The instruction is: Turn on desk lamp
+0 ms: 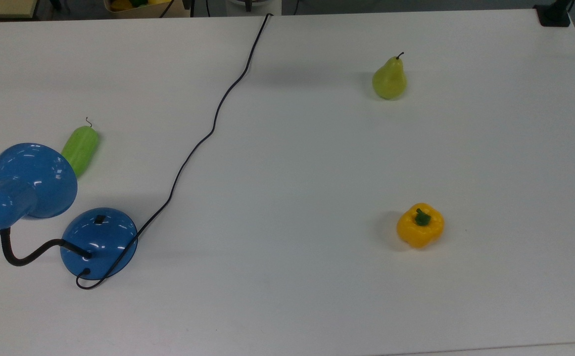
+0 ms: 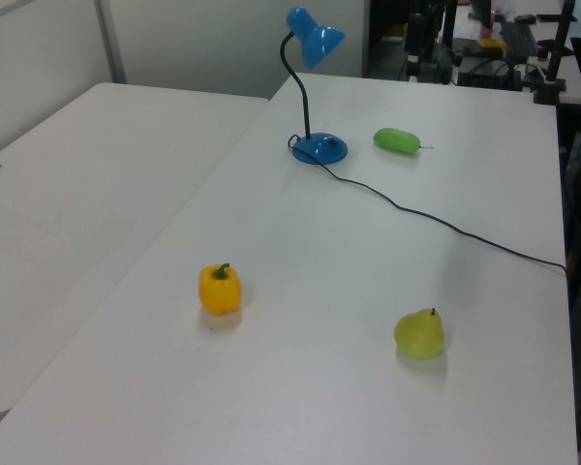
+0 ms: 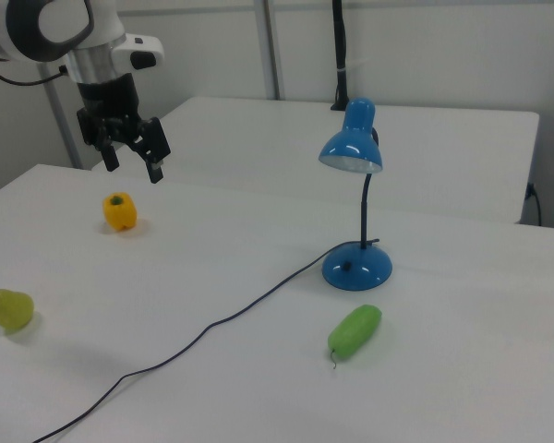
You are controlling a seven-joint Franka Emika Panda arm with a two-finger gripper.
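With its two black fingers spread apart and holding nothing, the gripper [image 3: 129, 157] hangs off to the side of the glossy yellow bell pepper [image 3: 119, 211], while the glossy blue cone-shaded desk lamp [image 3: 355, 209] stands upright well apart from the jaws toward the right view's right, past its long black cord [image 3: 223, 318].

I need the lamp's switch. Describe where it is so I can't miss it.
On the white table, find the blue lamp at the top view's left edge. Its round dome base sits beside the shade; the switch is the small black rectangle on top, apart from the black neck and cord.
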